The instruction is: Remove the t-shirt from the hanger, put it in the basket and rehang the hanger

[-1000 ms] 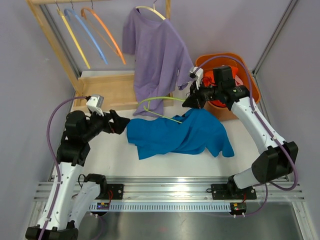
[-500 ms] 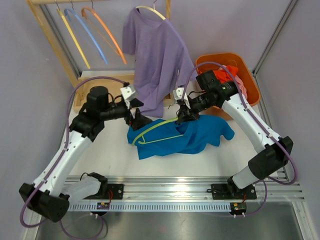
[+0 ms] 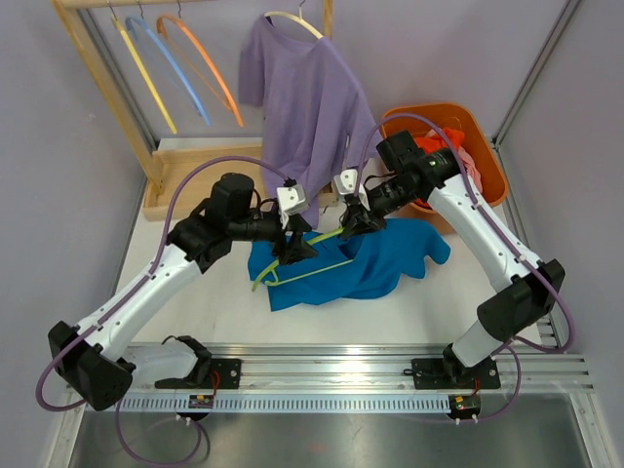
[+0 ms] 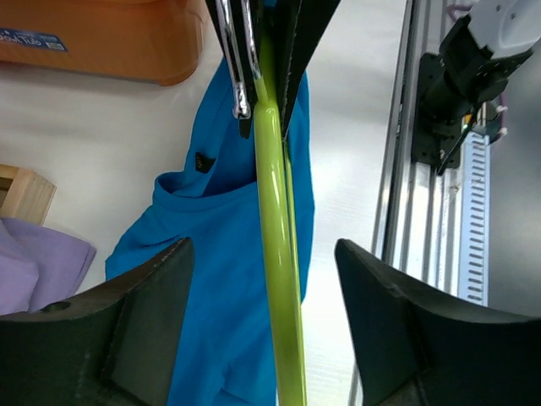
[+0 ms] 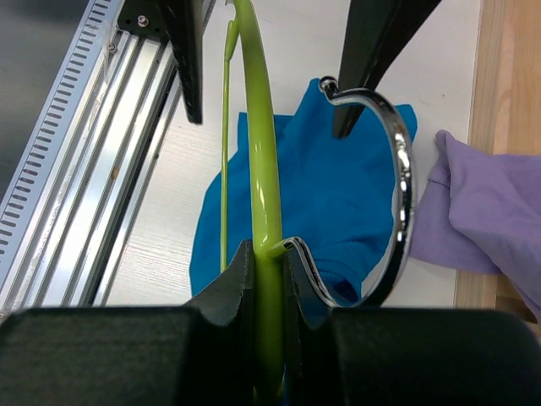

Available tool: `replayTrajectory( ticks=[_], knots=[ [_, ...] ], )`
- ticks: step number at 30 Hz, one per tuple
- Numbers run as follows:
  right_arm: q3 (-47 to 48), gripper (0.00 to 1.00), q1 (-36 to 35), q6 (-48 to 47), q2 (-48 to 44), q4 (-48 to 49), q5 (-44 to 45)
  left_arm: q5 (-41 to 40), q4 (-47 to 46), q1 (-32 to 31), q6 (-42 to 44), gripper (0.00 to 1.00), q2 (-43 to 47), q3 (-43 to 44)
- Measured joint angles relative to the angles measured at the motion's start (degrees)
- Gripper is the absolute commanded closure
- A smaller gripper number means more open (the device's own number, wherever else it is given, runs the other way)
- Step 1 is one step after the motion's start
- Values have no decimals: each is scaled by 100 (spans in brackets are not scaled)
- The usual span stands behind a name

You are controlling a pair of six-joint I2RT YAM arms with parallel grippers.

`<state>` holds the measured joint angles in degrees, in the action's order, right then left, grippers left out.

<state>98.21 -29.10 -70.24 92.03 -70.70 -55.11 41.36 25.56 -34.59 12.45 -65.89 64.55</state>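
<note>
The blue t-shirt (image 3: 385,263) lies crumpled on the white table, under a lime-green hanger (image 3: 297,255). My right gripper (image 3: 353,222) is shut on the hanger's neck (image 5: 269,254), just below its chrome hook (image 5: 404,186), and holds it tilted above the shirt (image 5: 338,194). My left gripper (image 3: 292,249) is open, and its jaws stand either side of the hanger's green arm (image 4: 279,279) without touching it. The shirt (image 4: 211,288) shows beneath it in the left wrist view. I cannot tell whether any of the shirt still hangs on the hanger.
A purple t-shirt (image 3: 307,107) hangs from the wooden rack at the back, beside yellow, blue and orange empty hangers (image 3: 185,68). The rack's wooden base (image 3: 210,180) is behind the left arm. An orange bin (image 3: 458,136) of clothes stands at the back right. Aluminium rails (image 3: 331,366) run along the near edge.
My left arm has swung right from the table's left side, and its open jaws now straddle the hanger. My right gripper has turned the hanger, and the shirt lies much as before beneath it.
</note>
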Motion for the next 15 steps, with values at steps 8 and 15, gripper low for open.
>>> replayTrajectory(
  ticks=[8,15],
  knots=[
    [173,100,-9,109,37,57,-96,-457,367,-214,223,85,-280,101],
    [173,77,0,363,96,197,-107,-678,407,-249,142,100,-232,101]
  ],
)
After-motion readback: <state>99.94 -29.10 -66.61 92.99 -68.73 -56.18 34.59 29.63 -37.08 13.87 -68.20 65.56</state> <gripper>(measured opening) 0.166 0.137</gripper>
